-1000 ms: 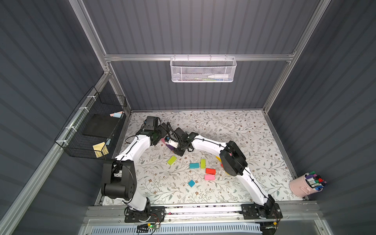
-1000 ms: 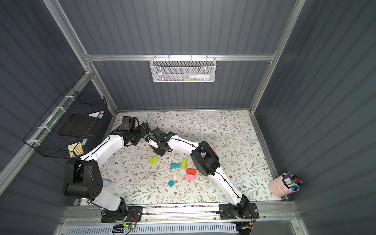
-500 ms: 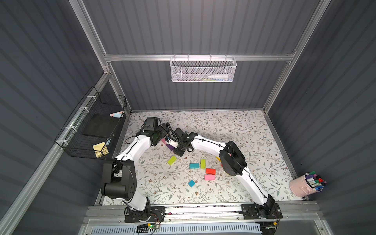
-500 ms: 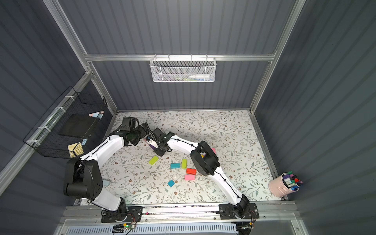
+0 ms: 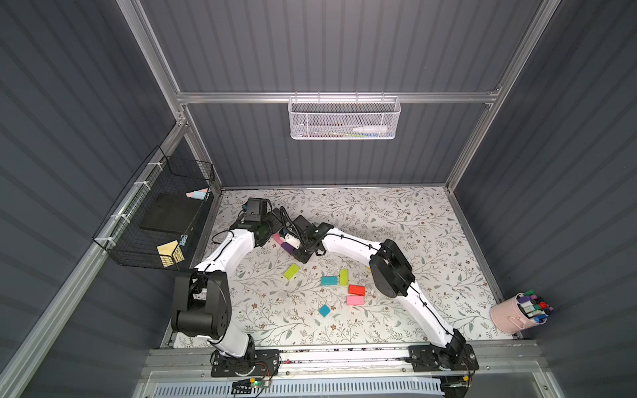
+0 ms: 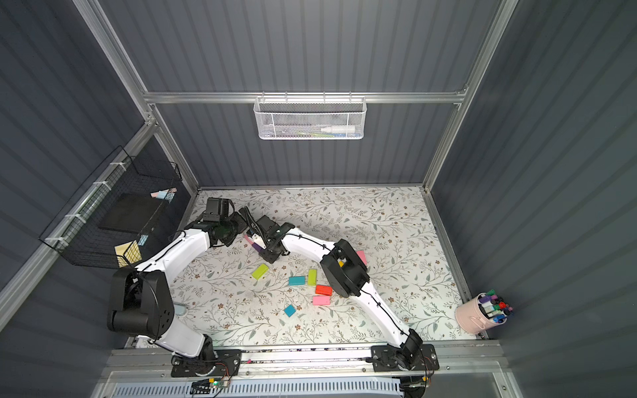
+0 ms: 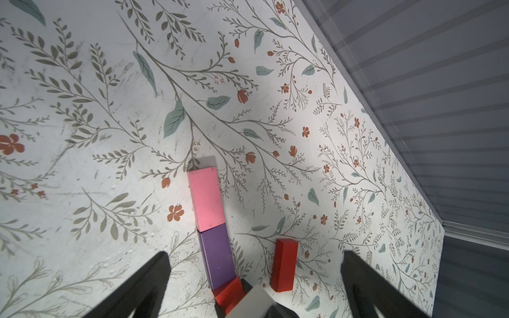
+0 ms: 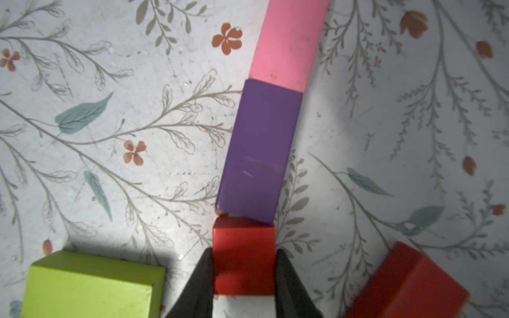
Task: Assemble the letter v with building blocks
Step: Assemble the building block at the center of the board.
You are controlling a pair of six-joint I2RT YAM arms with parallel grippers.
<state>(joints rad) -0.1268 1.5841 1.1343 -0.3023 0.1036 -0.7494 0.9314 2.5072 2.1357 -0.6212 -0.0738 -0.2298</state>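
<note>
Right jaws are pinching a small red block [image 8: 243, 247] low over the counter [image 5: 379, 220], its end looking to be touching the purple block [image 8: 256, 151], tho the contact is hard to confirm. The pink block [image 8: 289, 41] is lying end-to-end beyond, making one straight row. Left jaws are hanging spread wide over that row, gripping nothing. A 2nd red block [image 7: 283, 264] is sitting just beside the row, a lime block [image 8: 88, 289] on the opp. side. A teal block [image 5: 328, 281] is lying loose mid-counter.
</note>
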